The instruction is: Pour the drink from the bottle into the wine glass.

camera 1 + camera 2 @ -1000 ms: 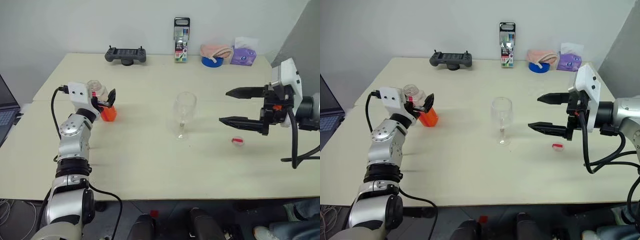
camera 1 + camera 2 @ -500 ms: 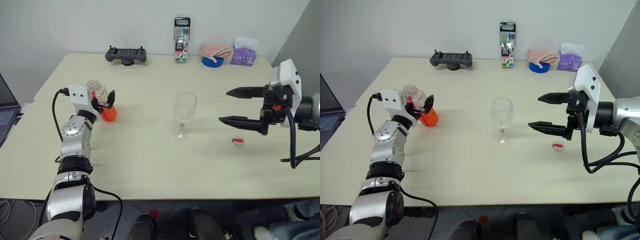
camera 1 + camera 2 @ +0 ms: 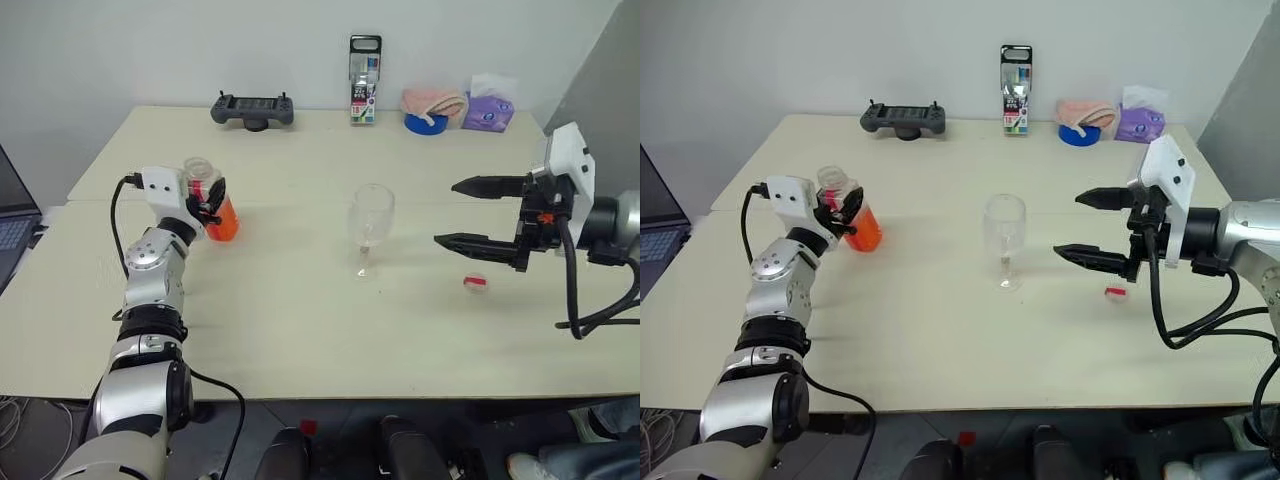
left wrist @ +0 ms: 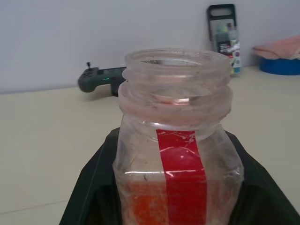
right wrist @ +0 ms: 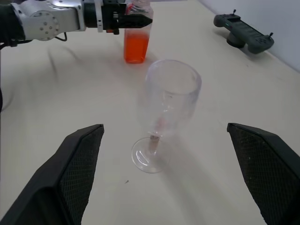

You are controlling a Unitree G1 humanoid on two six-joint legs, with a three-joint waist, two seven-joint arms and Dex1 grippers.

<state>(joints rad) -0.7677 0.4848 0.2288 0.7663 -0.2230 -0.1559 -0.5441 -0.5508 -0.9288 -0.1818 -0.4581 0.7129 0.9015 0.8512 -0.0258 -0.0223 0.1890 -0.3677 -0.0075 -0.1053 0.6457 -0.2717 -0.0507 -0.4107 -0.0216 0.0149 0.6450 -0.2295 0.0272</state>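
Grasp step: left gripper (image 3: 212, 200) clenched on small clear squarish plastic bottle (image 3: 207, 203) of orange-red drink (image 3: 224, 221), frame left. Right gripper (image 3: 487, 215) spread, empty. Next: carry to clear stemmed wine glass (image 3: 369, 232), centre, then tilt.

The left arm (image 3: 150, 300) was built of rounded silver-grey segments joined by black rings, with a round disc at one joint. A white box (image 3: 158, 183) capped its wrist, and a black cable (image 3: 112, 225) looped from the box's 9 o'clock side down along the arm. The left gripper (image 3: 210, 197) had black fingers with a small red detail. The right arm (image 3: 1250, 225) was silver-grey, ending in a white angular housing (image 3: 1167, 185) over a black mount with red-orange spots. Black cables (image 3: 1160, 310) hung from it toward 6 o'clock. The right gripper (image 3: 1090, 226) bore two long, tapering black fingers (image 5: 79, 164) with finely textured inner faces.
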